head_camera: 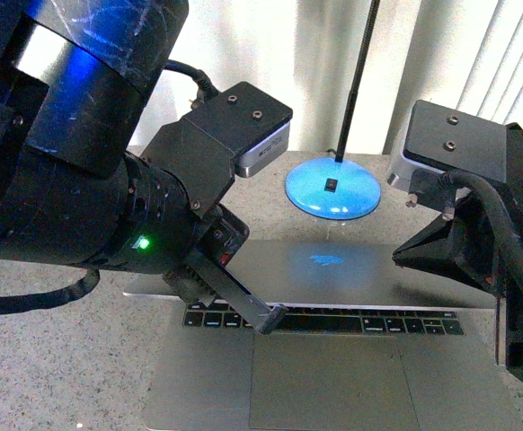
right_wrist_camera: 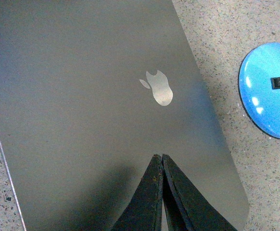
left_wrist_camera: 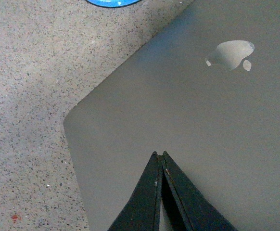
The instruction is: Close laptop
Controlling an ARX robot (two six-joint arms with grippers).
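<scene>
The grey-silver laptop (head_camera: 324,377) lies on the speckled table, with its trackpad and one row of black keys showing. Its lid (head_camera: 351,269) is lowered partway over the keyboard, outer side up. The apple logo shows in the left wrist view (left_wrist_camera: 230,55) and the right wrist view (right_wrist_camera: 159,89). My left gripper (head_camera: 270,319) is shut, with its tips at the lid's front edge on the left; in its wrist view (left_wrist_camera: 159,154) they sit over the bare lid. My right gripper (head_camera: 520,368) is shut at the lid's right side, over the lid near a corner (right_wrist_camera: 159,156).
A round blue lamp base (head_camera: 333,189) with a black switch and a thin black pole (head_camera: 356,81) stands just behind the laptop; it also shows in the right wrist view (right_wrist_camera: 270,91). Speckled tabletop (head_camera: 64,359) surrounds the laptop. White blinds hang behind.
</scene>
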